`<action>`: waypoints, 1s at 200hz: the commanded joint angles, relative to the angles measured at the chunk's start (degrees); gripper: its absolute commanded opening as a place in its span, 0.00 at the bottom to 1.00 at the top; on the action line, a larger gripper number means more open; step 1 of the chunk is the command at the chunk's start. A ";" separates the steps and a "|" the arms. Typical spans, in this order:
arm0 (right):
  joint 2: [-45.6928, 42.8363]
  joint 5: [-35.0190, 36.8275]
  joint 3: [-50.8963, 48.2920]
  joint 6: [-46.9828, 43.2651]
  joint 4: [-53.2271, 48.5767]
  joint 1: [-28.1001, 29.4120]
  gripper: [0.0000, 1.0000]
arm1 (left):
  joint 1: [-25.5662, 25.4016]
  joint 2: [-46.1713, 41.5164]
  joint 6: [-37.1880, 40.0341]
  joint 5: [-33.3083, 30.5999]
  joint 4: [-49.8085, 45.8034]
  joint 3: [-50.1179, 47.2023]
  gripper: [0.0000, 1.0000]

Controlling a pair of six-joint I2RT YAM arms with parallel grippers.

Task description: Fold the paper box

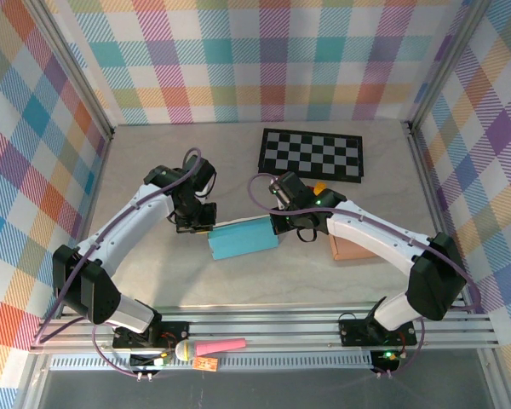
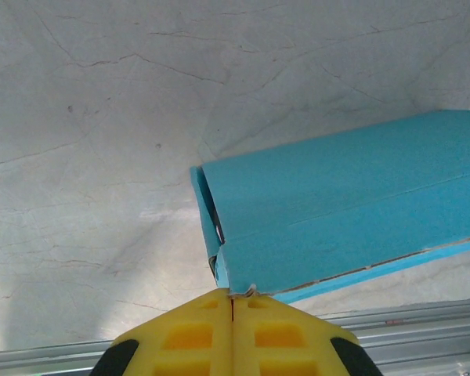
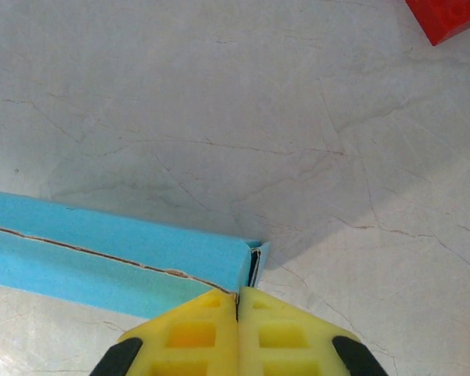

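The light blue paper box (image 1: pixel 243 239) is held up above the table between the two arms, partly folded into a long flat shape. My left gripper (image 1: pixel 194 223) is at its left end. In the left wrist view the yellow fingers (image 2: pixel 189 337) are pressed together, pinching the box's (image 2: pixel 345 207) near corner edge. My right gripper (image 1: pixel 283 223) is at the box's right end. In the right wrist view its yellow fingers (image 3: pixel 282 333) are shut on the corner of the box (image 3: pixel 102 251), where a thin flap edge enters the seam.
A black and white checkerboard (image 1: pixel 312 154) lies at the back. A brown cardboard piece (image 1: pixel 351 248) sits under the right arm, with an orange object (image 1: pixel 320 188) near it. A red block (image 3: pixel 446 16) shows in the right wrist view. Metal rails (image 1: pixel 264 328) run along the near edge.
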 commanded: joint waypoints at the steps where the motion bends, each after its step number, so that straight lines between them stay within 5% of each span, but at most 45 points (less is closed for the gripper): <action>1: 1.78 -4.10 1.23 -0.27 -3.70 0.63 0.00 | 0.63 0.71 -1.76 2.52 0.10 1.89 0.00; 200: 1.07 -3.83 -1.80 -0.78 -1.54 0.54 0.00 | 1.48 -6.83 2.74 2.66 7.56 -11.40 0.00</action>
